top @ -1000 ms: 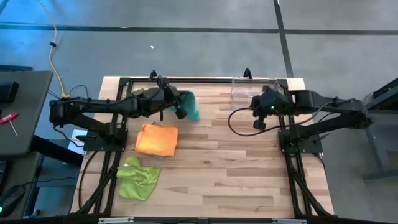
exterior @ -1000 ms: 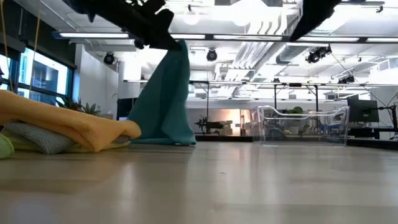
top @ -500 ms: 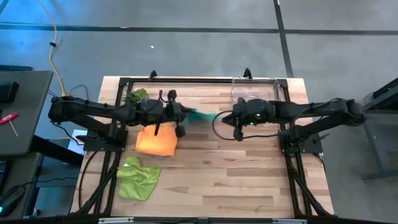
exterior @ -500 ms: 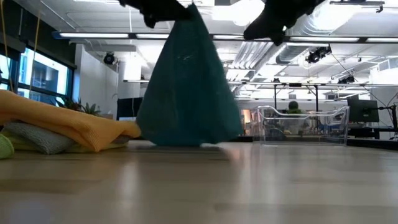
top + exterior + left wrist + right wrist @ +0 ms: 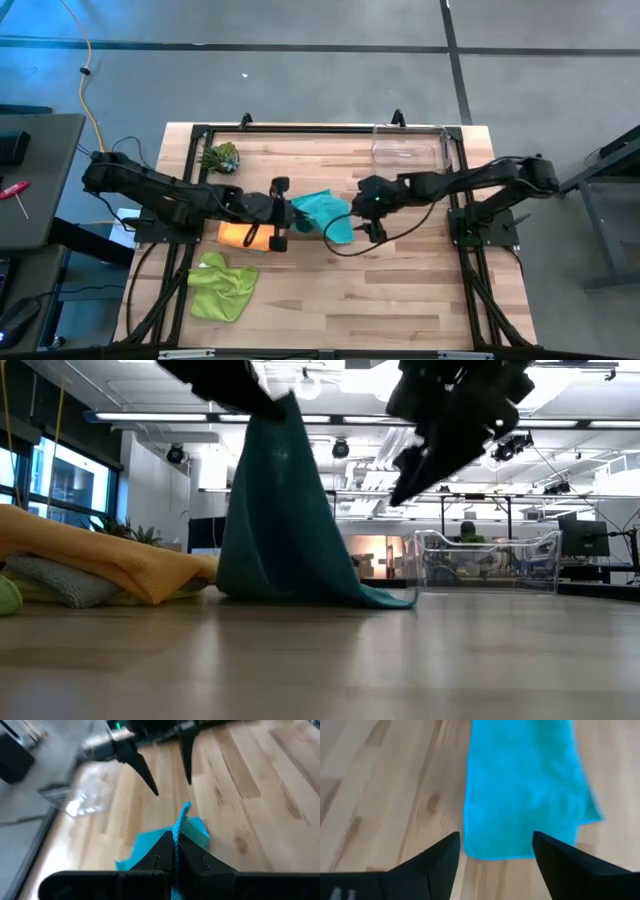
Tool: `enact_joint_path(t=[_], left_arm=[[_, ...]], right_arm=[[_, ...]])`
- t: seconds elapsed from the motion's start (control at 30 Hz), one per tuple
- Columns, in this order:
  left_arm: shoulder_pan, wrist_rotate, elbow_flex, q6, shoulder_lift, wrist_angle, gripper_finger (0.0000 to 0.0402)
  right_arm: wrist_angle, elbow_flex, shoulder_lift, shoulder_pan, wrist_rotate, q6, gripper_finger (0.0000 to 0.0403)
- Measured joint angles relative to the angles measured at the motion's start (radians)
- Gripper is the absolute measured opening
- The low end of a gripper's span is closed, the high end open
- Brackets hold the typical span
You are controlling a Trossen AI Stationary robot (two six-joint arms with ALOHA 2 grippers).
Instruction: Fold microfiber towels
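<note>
While left hand (image 5: 176,851) pinching teal towel (image 5: 325,212) edge, right hand (image 5: 495,851) spread, empty.

Two matte black jointed arms trail looping black cables (a small green light glows on the right one).

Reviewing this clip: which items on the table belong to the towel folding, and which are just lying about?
Job items:
teal towel, pinched in the left tool
orange towel
lime green towel
grey towel, under the orange one
right tool, open above the teal towel

Lying about:
spiky green plant
clear plastic bin
</note>
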Motion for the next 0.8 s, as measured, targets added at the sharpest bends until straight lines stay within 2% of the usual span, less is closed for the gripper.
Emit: enact_joint_path(t=[0.23, 0.4, 0.6, 0.8], left_arm=[[-0.051, -0.012, -0.001, -0.083, 0.082, -0.002, 0.0000], [-0.075, -0.016, -0.001, -0.088, 0.097, 0.005, 0.0000], [-0.082, -0.034, -0.001, -0.088, 0.091, 0.006, 0.0000], [-0.082, -0.034, -0.001, -0.089, 0.090, 0.005, 0.0000]], right_arm=[[0.027, 0.000, 0.156, 0.066, -0.021, -0.001, 0.0235], [0.035, -0.001, 0.242, 0.122, 0.086, -0.036, 0.0224], [0.031, -0.001, 0.273, 0.129, 0.134, -0.109, 0.0205], [0.022, -0.001, 0.278, 0.111, 0.111, -0.168, 0.0178]])
